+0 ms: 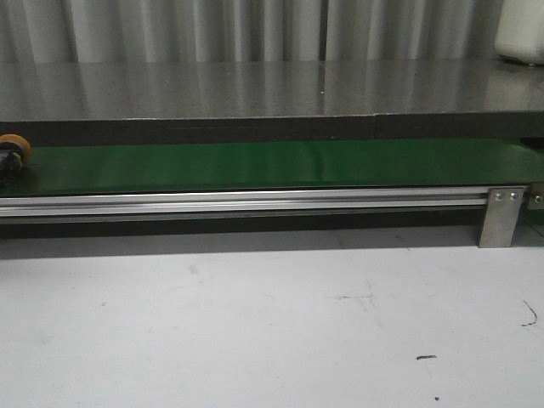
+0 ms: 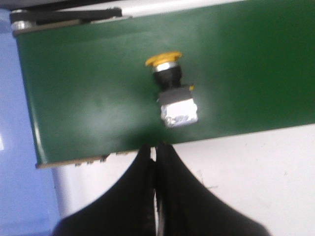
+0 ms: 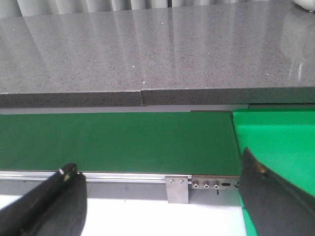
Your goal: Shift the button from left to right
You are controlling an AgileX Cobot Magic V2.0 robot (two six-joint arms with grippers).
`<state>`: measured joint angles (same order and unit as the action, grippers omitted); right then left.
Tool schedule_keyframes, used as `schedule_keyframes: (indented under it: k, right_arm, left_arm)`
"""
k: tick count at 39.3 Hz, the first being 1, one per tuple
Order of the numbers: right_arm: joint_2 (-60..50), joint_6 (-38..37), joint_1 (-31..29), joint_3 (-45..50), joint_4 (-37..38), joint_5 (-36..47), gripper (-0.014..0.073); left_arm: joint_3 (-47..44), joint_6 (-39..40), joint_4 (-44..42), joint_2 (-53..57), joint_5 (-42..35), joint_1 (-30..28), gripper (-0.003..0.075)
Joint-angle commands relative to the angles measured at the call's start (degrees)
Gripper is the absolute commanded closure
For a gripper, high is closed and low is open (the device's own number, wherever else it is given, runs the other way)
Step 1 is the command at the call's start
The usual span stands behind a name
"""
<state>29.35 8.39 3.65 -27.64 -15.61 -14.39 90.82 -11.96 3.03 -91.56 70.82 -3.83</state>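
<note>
The button point(image 2: 173, 93), with an orange-yellow head and a black body with a silvery base, lies on its side on the green belt point(image 2: 98, 88). In the front view it point(image 1: 14, 153) shows at the belt's far left edge. My left gripper point(image 2: 156, 147) is shut and empty, its tips at the belt's near edge, just short of the button. My right gripper point(image 3: 157, 172) is open and empty, hovering in front of the belt's right end point(image 3: 123, 142). Neither gripper shows in the front view.
A grey stone counter point(image 1: 272, 89) runs behind the belt. An aluminium rail point(image 1: 246, 202) with a bracket point(image 1: 500, 217) fronts the belt. A brighter green surface point(image 3: 275, 137) adjoins the belt's right end. White tabletop point(image 1: 255, 323) lies in front.
</note>
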Motion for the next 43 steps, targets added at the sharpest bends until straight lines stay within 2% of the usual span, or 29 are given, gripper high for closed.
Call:
schedule_keyframes:
  k: [1, 12, 24, 29, 38, 43]
  right_arm:
    - [0.5, 0.2, -0.4, -2.1, -0.5, 4.6, -0.0052]
    - [0.5, 0.2, -0.4, -2.1, -0.5, 4.6, -0.0052]
    - [0.5, 0.2, -0.4, -2.1, -0.5, 4.6, -0.0052]
    - [0.5, 0.2, -0.4, -2.1, -0.5, 4.6, -0.0052]
    - [0.5, 0.2, -0.4, -2.1, -0.5, 4.6, -0.0052]
    - [0.5, 0.2, -0.4, -2.1, -0.5, 4.6, -0.0052]
  left_arm:
    - [-4.8, 0.7, -0.4, 8.4, -7.0, 0.3, 0.0741]
    - [-30.3, 0.5, 2.0, 29.0, -33.6, 0.3, 0.0741]
    - [-52.6, 0.4, 2.0, 52.4, -49.2, 0.3, 0.0741]
    - [-59.8, 0.4, 2.0, 62.9, -52.4, 0.3, 0.0741]
    - [-68.1, 0.4, 2.3, 80.7, -52.5, 0.3, 0.0741]
    - [-70.8, 0.4, 2.5, 86.6, -51.8, 0.3, 0.0741]
